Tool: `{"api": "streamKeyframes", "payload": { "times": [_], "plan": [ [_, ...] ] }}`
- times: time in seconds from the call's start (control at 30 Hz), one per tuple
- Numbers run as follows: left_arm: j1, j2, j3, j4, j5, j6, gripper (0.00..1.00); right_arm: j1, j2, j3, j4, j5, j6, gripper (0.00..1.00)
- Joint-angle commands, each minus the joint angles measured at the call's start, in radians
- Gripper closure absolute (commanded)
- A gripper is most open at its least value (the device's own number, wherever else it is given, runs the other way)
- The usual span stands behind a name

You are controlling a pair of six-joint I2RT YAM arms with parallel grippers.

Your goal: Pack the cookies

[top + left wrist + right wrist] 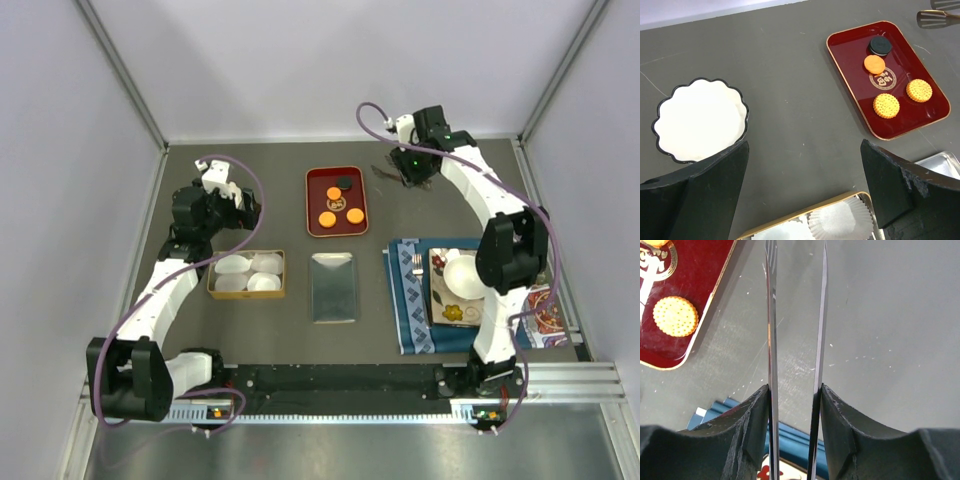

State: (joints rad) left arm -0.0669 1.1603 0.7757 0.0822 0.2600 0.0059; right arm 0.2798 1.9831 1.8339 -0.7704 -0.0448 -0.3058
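Three orange cookies (327,219) and one black cookie (345,183) lie on a red tray (314,205) at the back centre. In the left wrist view the black cookie (880,45) and the orange cookies (886,105) sit on the same tray (850,85). My left gripper (228,203) is open and empty (802,150), left of the tray and above the far edge of a gold box (805,219). My right gripper (410,172) is shut on metal tongs (771,315), just right of the tray; one orange cookie (675,316) shows beside them.
The gold box (210,276) holds white fluted paper cups (232,266). A silver tin tray (333,287) lies beside it. A white fluted dish (700,120) lies under my left gripper. A blue cloth (410,305) at the right carries a fork (416,265) and a white bowl (462,275).
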Motion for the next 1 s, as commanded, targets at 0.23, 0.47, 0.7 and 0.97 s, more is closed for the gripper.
{"api": "streamKeyframes", "payload": {
  "times": [0.23, 0.47, 0.7, 0.97],
  "plan": [
    [0.004, -0.034, 0.024, 0.010, 0.025, -0.003, 0.01, 0.058, -0.204, -0.041, -0.047, -0.038, 0.000, 0.55],
    [0.004, -0.028, 0.027, 0.010, 0.025, -0.001, 0.01, 0.127, -0.233, -0.081, -0.056, -0.055, 0.011, 0.55],
    [0.004, -0.027, 0.027, 0.007, 0.024, -0.001, 0.01, 0.167, -0.167, -0.042, -0.056, -0.059, 0.017, 0.56],
    [0.004, -0.027, 0.022, 0.004, 0.019, 0.003, 0.01, 0.209, -0.151, -0.058, -0.058, -0.095, 0.013, 0.56]
  ]
}}
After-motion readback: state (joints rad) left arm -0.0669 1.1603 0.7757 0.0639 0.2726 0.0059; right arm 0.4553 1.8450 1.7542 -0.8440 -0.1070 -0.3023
